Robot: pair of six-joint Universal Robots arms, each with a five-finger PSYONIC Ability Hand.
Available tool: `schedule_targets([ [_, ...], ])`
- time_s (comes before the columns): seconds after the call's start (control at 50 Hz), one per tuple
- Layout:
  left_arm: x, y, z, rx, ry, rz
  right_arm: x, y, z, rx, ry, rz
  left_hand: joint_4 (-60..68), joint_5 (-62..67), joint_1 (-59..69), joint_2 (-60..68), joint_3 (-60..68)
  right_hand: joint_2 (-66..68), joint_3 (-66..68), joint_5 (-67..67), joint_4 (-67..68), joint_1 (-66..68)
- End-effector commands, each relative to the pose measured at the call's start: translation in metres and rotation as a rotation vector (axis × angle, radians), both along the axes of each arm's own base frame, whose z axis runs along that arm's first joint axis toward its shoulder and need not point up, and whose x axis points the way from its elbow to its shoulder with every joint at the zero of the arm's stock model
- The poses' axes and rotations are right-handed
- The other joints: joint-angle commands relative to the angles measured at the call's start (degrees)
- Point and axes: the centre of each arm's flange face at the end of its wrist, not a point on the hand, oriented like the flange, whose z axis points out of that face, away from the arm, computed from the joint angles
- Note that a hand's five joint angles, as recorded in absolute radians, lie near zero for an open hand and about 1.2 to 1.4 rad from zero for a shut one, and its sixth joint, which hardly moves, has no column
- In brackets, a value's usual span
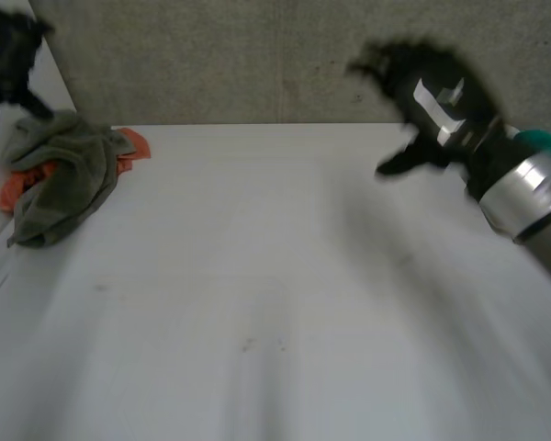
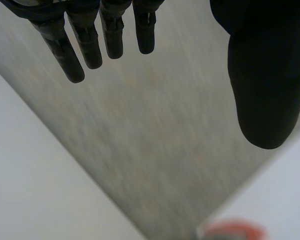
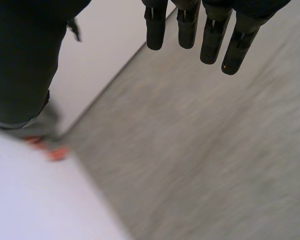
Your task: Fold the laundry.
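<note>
**Laundry (image 1: pixel 62 184) heaped at the table's far left corner**

We see a soft, crumpled olive-green cloth (image 1: pixel 69 175) lying over an orange cloth (image 1: pixel 136 145) on the smooth white table (image 1: pixel 275 303). The left hand (image 1: pixel 7 50) is raised high above the heap, fingers (image 2: pixel 90 45) straight, thumb apart, holding nothing. The right hand (image 1: pixel 427 96) is raised well apart from the heap, fingers (image 3: pixel 212 35) straight, empty.
</note>
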Motion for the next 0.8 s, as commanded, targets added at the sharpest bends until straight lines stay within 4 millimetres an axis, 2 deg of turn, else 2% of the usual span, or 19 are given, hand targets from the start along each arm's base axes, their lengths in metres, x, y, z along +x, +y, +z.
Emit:
schedule_targets([
  [0.02, 0.05, -0.055, -0.107, 0.159, -0.222, 0.059, 0.011, 0.029, -0.085, 0.269, 0.262, -0.009, 3.6, 3.5, 3.9, 3.4, 4.0, -3.0, -2.1, -3.4, -3.5, -2.3],
  [0.06, 0.064, -0.068, -0.132, 0.195, -0.263, 0.082, 0.01, 0.033, -0.102, 0.295, 0.342, -0.046, 3.4, 3.3, 3.8, 3.2, 3.8, -3.0, -2.1, -3.4, -3.5, -2.3],
  [0.14, 0.074, -0.082, -0.166, 0.264, -0.28, 0.082, 0.003, 0.038, -0.117, 0.32, 0.414, -0.115, 3.6, 3.5, 3.9, 3.4, 4.0, -3.0, -2.1, -3.4, -3.5, -2.3],
  [0.24, 0.081, -0.097, -0.187, 0.266, -0.279, 0.093, -0.001, 0.043, -0.126, 0.348, 0.426, -0.13, 9.0, 8.8, 9.3, 8.8, 9.4, -3.0, -2.1, -3.4, -3.5, -2.3],
  [0.26, 0.082, -0.098, -0.19, 0.265, -0.28, 0.093, -0.003, 0.043, -0.129, 0.351, 0.427, -0.134, 13.0, 12.8, 13.3, 12.8, 13.4, -3.0, -2.1, -3.4, -3.5, -2.3],
  [0.34, 0.08, -0.101, -0.19, 0.251, -0.279, 0.103, -0.004, 0.043, -0.129, 0.348, 0.431, -0.138, 64.8, 64.7, 65.2, 64.7, 65.3, -3.0, -2.1, -3.4, -3.5, -2.3],
  [0.4, 0.074, -0.105, -0.179, 0.185, -0.284, 0.146, -0.004, 0.043, -0.129, 0.351, 0.427, -0.14, 65.0, 64.8, 65.3, 64.8, 65.4, -3.0, -2.1, -3.4, -3.5, -2.3],
  [0.48, 0.045, -0.095, -0.16, 0.13, -0.282, 0.151, -0.005, 0.041, -0.129, 0.35, 0.424, -0.151, 65.0, 64.8, 65.3, 64.8, 65.4, -3.0, -2.1, -3.4, -3.5, -2.3],
  [0.5, 0.029, -0.085, -0.142, 0.102, -0.273, 0.122, -0.006, 0.041, -0.129, 0.352, 0.423, -0.154, 65.0, 64.8, 65.3, 64.8, 65.4, -3.0, -2.1, -3.4, -3.5, -2.3],
  [0.54, 0.014, -0.073, -0.116, 0.063, -0.254, 0.095, -0.005, 0.04, -0.128, 0.349, 0.42, -0.155, 65.0, 64.8, 65.3, 64.8, 65.4, -3.0, -2.1, -3.4, -3.5, -2.3],
  [0.58, -0.003, -0.054, -0.08, -0.006, -0.193, 0.058, -0.006, 0.04, -0.125, 0.342, 0.414, -0.158, 65.0, 64.8, 65.3, 64.8, 65.4, -3.0, -2.1, -3.4, -3.5, -2.3],
  [0.62, -0.014, -0.042, -0.059, -0.049, -0.142, 0.027, -0.006, 0.04, -0.124, 0.34, 0.412, -0.16, 65.0, 64.8, 65.3, 64.8, 65.4, -3.0, -2.1, -3.4, -3.5, -2.3],
  [0.64, -0.027, -0.028, -0.047, -0.074, -0.087, -0.016, -0.006, 0.039, -0.124, 0.339, 0.412, -0.163, 65.0, 64.8, 65.3, 64.8, 65.4, -3.0, -2.1, -3.4, -3.5, -2.3],
  [0.72, -0.04, -0.01, -0.03, -0.115, 0.012, -0.076, -0.006, 0.04, -0.124, 0.34, 0.414, -0.161, 65.0, 64.8, 65.3, 64.8, 65.4, -3.0, -2.1, -3.4, -3.5, -2.3],
  [0.78, -0.043, -0.009, -0.03, -0.116, 0.029, -0.089, -0.006, 0.04, -0.124, 0.34, 0.413, -0.16, 65.0, 64.8, 65.3, 64.8, 65.4, -3.0, -2.1, -3.4, -3.5, -2.3],
  [0.8, -0.044, -0.009, -0.036, -0.097, 0.02, -0.089, -0.006, 0.04, -0.123, 0.341, 0.414, -0.163, 65.0, 64.8, 65.3, 64.8, 65.4, -3.0, -2.1, -3.4, -3.5, -2.3],
])
